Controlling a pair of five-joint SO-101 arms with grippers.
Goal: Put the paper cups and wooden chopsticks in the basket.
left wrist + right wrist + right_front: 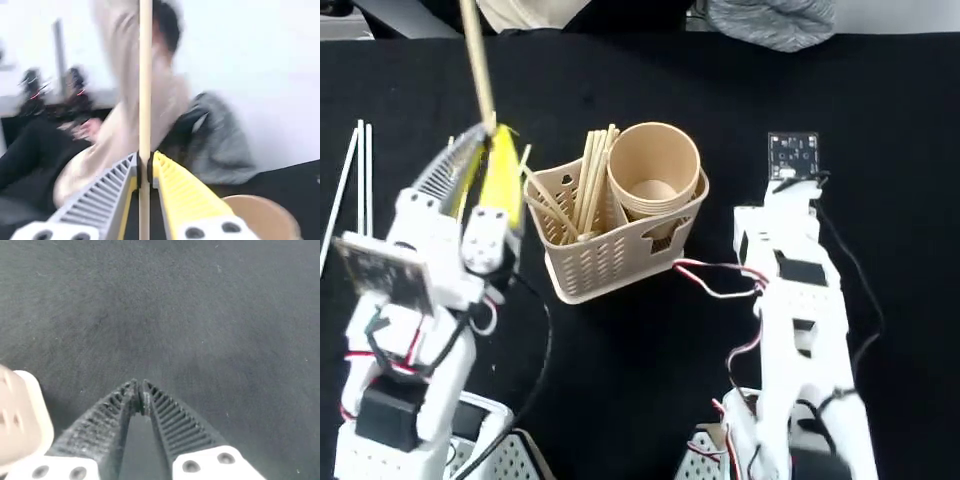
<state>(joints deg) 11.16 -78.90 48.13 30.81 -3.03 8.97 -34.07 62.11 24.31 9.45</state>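
Table's nine o'clock edge: a few thin pale sticks (360, 170), chopsticks by the look, lie loose on the black cloth-covered table (620, 400). Just toward three o'clock of them, the left gripper (488, 132), one grey finger and one yellow, is closed tight on a long round wooden chopstick (475, 50), pinched low on its shaft. The stick stands nearly upright, and most of its length runs up past the jaws toward twelve o'clock. The left wrist view confirms the pinch: left gripper (145, 162), chopstick (145, 75) centred between the ridged pads. The gripper sits close by the nine o'clock side of the cream slotted plastic basket (610, 260), not yet over it. Basket's nine o'clock compartment holds a bundle of wooden chopsticks (588, 180); the three o'clock compartment holds the stacked tan paper cups (653, 170). Judgement: the step in hand is dropping this stick in with the bundle. To do it well, carry it toward three o'clock until the lower tip is over the divider's left side and clear of the rim, keep it near vertical so it slips between the sticks already there, then let go low. At the table's three o'clock, the right gripper (138, 395) has its jaws closed on nothing above bare cloth.
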